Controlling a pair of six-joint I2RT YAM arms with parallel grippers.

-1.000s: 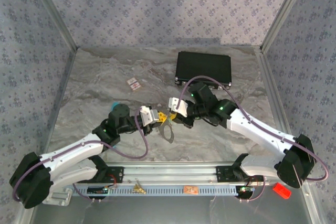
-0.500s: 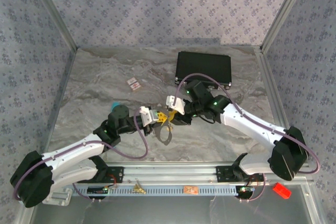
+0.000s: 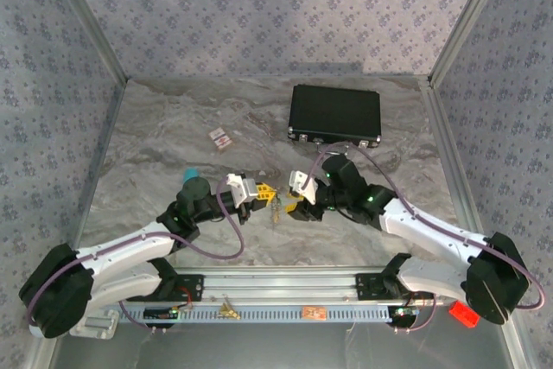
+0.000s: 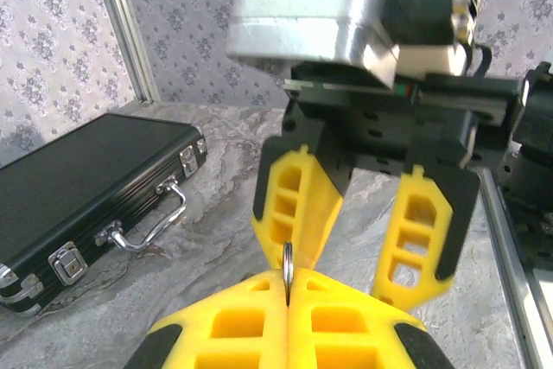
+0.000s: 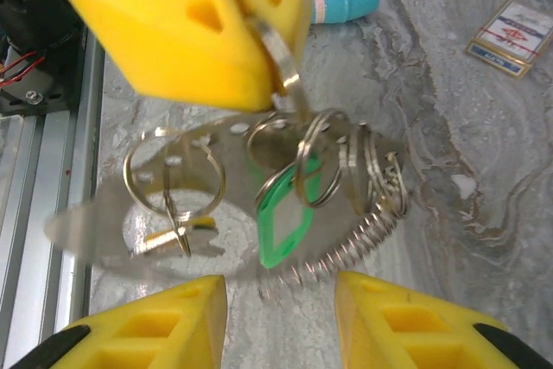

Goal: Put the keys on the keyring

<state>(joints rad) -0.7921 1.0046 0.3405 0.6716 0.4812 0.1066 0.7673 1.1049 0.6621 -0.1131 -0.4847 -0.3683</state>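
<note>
The right gripper (image 5: pixel 278 300) has matt yellow plastic fingers (image 5: pixel 194 295). Just ahead of them the keyring (image 5: pixel 370 224) is bare shiny metal with a ribbed, coil-like rim. The green key (image 5: pixel 283 218) has a glossy translucent plastic head. The table (image 5: pixel 492 179) beneath looks smooth, marbled grey. Right of and behind the left gripper (image 4: pixel 288 295), the case (image 4: pixel 78 170) is matt black with polished metal latches.

On the grey marbled desk (image 3: pixel 173 127), a black rectangular hard case with metal latches (image 3: pixel 335 115) lies at one o'clock, a small red-and-white card (image 3: pixel 220 137) at eleven, and a teal barrel-shaped object (image 3: pixel 191 176) at nine.
</note>
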